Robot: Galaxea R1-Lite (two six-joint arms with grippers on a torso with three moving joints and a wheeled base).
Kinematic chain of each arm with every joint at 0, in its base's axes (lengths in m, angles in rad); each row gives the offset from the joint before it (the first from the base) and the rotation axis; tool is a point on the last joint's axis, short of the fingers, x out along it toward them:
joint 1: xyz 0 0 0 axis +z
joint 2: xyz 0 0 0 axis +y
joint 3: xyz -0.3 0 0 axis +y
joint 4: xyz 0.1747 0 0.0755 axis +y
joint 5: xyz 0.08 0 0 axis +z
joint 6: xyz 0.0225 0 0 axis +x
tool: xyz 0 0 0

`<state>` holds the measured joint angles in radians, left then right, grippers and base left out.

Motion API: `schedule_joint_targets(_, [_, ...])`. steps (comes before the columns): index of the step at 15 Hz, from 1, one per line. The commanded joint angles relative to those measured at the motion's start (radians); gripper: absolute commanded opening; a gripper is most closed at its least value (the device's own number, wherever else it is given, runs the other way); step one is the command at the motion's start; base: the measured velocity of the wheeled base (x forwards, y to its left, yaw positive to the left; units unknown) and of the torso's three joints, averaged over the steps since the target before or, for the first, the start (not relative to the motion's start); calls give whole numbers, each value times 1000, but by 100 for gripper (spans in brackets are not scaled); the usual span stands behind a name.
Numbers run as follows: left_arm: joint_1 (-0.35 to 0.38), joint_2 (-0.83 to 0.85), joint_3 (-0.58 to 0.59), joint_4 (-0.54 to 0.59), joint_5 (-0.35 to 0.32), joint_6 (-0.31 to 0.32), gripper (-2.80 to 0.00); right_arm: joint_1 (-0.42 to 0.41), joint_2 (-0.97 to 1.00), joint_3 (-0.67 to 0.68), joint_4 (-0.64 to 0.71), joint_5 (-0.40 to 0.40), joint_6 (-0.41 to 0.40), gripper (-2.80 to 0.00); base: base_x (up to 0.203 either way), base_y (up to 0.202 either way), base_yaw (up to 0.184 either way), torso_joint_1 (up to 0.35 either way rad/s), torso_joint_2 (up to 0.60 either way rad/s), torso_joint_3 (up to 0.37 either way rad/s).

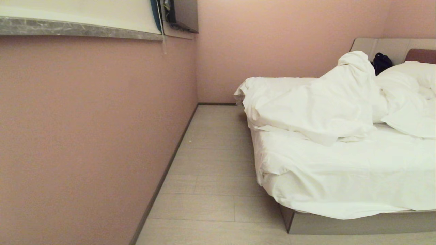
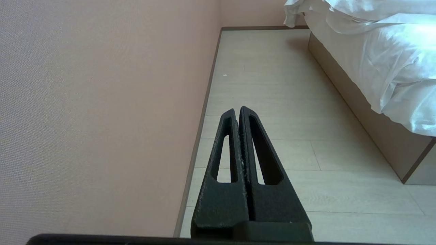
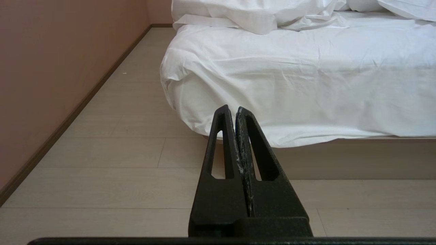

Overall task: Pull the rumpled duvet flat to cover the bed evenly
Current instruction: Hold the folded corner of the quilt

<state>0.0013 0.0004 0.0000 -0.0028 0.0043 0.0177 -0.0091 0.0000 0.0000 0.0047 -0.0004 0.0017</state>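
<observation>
Across the wide white-sheeted bed [image 1: 340, 177], thick puffy white duvet [image 1: 316, 105] heaped in creased folds near the headboard end, smooth pale plank floor [image 1: 211, 170] alongside, black left gripper [image 2: 237, 109] and right gripper [image 3: 231, 108] pressed together, empty.

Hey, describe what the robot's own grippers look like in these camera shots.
Both the left gripper and right gripper are matte black with a rough, grainy finish. Each has two long tapering fingers with elongated slot cutouts, and whitish scuffs along the inner edges. No cables or markings show.
</observation>
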Motion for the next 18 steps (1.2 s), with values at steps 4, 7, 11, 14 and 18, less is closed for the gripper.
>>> schedule_joint_targets(4, [0,1,0,0,-1,1,-280,0,0,0,0,0,0,-280,0,0,0,0,0,0])
schedule_joint_targets(7, [0,0,0,0,-3,2,-280,0,0,0,0,0,0,-280,0,0,0,0,0,0])
schedule_joint_targets(11, [1,1,0,0,-3,2,-280,0,0,0,0,0,-2,-280,0,0,0,0,0,0])
schedule_joint_targets(14, [0,1,0,0,-2,2,-280,0,0,0,-2,0,-3,-280,0,0,0,0,0,0])
schedule_joint_targets(18, [0,1,0,0,-2,2,-280,0,0,0,-2,0,-5,-280,129,0,1,3,0,3])
